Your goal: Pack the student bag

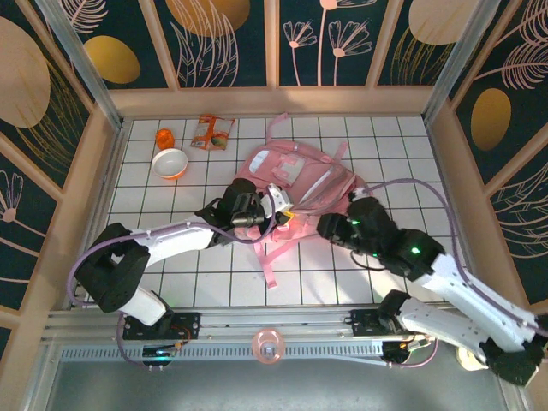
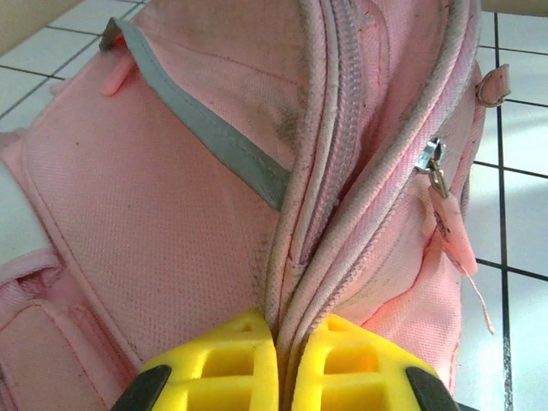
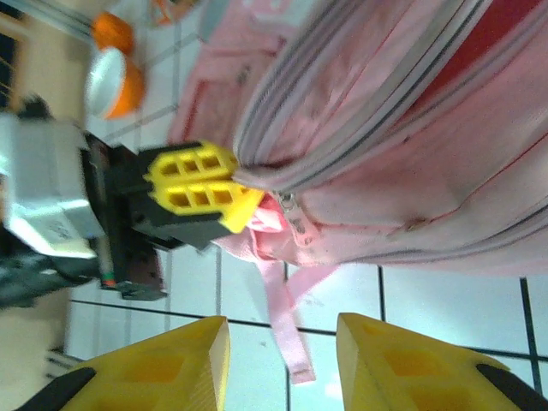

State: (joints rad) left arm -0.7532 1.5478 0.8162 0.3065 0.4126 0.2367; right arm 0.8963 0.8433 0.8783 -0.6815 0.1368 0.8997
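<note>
With left hand [image 2: 284,347] clamped shut on the zip edge of the student bag [image 1: 301,175], lying on the tabletop [image 1: 197,278], anchors the fabric, likely to steady the zipper pull [image 2: 433,161] for right hand [image 3: 282,360], parted and empty nearby.

The backpack [image 2: 171,197] runs off three edges of the left wrist view, and the fabric hides its inside. The left end effector [image 2: 289,342] is cut off by that view's bottom edge, as the right end effector [image 3: 281,342] is in its own. The bowl [image 3: 116,81] and the small orange thing [image 3: 114,30] beside it, near the worktop's [image 1: 317,282] far left corner, are blurred, and what the orange thing is cannot be told. The packet's [image 1: 211,132] print is too small to read.
</note>
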